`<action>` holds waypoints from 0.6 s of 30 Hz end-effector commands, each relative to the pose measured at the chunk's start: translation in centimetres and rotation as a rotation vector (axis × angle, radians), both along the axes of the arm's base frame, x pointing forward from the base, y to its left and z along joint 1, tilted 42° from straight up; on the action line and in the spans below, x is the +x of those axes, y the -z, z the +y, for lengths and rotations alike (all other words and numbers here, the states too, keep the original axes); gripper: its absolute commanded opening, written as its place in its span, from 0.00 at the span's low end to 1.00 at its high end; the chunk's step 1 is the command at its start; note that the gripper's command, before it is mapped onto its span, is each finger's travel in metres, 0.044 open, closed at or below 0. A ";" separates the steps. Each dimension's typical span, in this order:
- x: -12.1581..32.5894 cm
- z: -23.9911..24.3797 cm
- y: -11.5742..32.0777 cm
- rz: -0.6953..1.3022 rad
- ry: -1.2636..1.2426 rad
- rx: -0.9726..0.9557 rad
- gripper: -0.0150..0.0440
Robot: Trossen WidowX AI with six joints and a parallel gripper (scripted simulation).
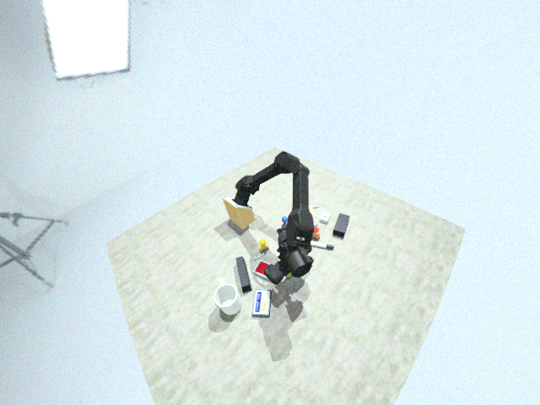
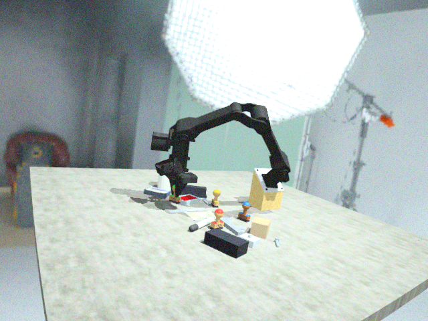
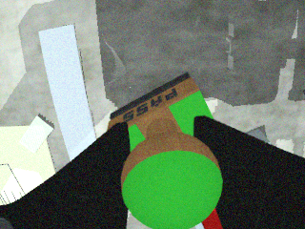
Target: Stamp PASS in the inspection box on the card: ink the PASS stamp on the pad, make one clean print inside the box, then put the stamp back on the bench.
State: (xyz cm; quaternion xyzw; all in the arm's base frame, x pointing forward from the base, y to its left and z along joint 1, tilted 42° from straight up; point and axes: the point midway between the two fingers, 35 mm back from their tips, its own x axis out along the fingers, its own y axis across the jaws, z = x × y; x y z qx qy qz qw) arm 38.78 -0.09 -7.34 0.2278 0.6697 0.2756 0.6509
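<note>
My gripper [image 2: 175, 194] [image 3: 160, 130] is shut on the green-topped PASS stamp [image 1: 288, 275] [image 2: 174, 199] [image 3: 172, 191], with a finger on each side of its wooden handle. The stamp is upright, its PASS lettering showing in the wrist view. Its base is close to the bench; I cannot tell the exact gap. The red ink pad [image 1: 261, 267] [image 2: 188, 198] [image 3: 213, 220] lies open right beside it. The cream card [image 2: 197, 215] [image 3: 30, 162] lies flat; the wrist view shows part of a printed outline on it. The arm hides the card in the top view.
A pale strip [image 2: 188, 210] [image 3: 67, 86] lies between stamp and card. Yellow [image 1: 262, 245] [image 2: 216, 197], blue [image 2: 244, 213] and red [image 2: 217, 219] stamps stand around. A mug [image 1: 227, 298], flat blue-labelled box [image 1: 261, 303], marker [image 1: 321, 245] and dark blocks [image 1: 243, 274] [image 2: 225, 243] are nearby.
</note>
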 end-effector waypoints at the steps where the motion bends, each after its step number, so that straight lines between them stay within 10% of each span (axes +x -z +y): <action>1: 0.3 -0.4 -0.4 -0.012 0.000 -0.006 0.25; 18: 0.3 -0.9 -1.1 -0.012 0.000 -0.005 0.25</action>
